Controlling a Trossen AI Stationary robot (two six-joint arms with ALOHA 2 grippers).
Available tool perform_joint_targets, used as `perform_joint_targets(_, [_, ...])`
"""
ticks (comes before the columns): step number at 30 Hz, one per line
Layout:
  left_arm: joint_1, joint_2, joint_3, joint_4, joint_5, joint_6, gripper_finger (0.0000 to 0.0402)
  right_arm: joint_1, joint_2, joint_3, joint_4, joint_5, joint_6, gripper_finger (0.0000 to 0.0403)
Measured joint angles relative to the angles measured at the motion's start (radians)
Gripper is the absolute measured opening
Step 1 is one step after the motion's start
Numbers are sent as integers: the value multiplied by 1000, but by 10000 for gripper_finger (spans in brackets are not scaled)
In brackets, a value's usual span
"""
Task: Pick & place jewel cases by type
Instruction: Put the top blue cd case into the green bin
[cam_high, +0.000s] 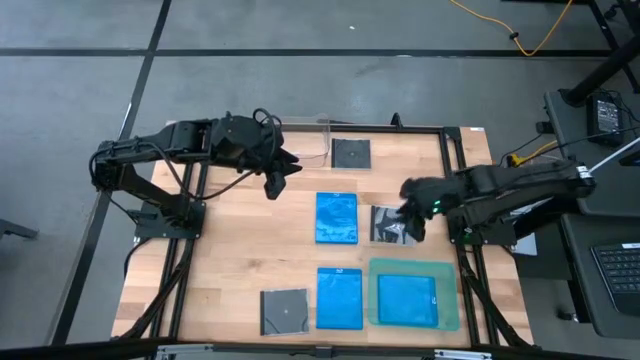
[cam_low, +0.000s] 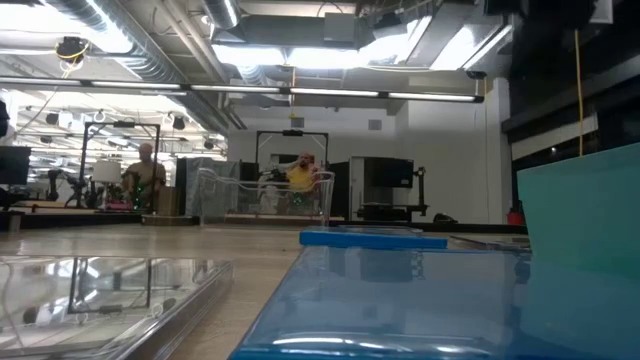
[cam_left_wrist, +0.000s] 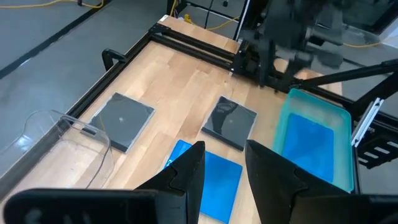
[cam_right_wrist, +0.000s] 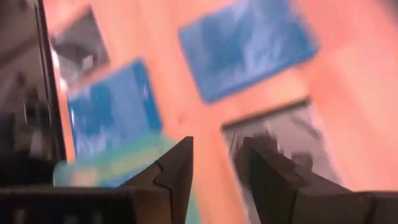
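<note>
The right gripper, jaws parted and empty, hovered over the patterned jewel case at three o'clock from centre. Thin, stiff, slick and likely brittle, it seemed best pinched by an edge. The left gripper waited apart, empty.

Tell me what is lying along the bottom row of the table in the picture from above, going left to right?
Dark grey square case → blue case → green tray, which has another blue case lying in it.

The right pincer, jaws apart, hangs over a patterned case; 2 blue cases lie beyond.
</note>
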Motion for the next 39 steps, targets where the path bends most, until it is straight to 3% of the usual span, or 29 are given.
perform_joint_targets(6, [-4,0,0,0,11,12,109,0,-61,129,4,204,-79,142])
perform_joint_targets(13, [-4,0,0,-25,90,11,109,-3,-57,269,29,243,-209,142])
perform_joint_targets(25, [-4,0,0,-23,-4,34,109,-21,-14,233,158,390,-371,138])
perform_joint_targets(29, [-4,0,0,-23,-79,-7,109,-74,24,179,166,326,-421,102])
perform_joint_targets(34, [-4,0,0,-23,-156,-74,109,-186,75,102,193,134,-504,17])
perform_joint_targets(39, [-4,1,0,-23,-217,-144,109,-291,118,31,266,-39,-577,11])
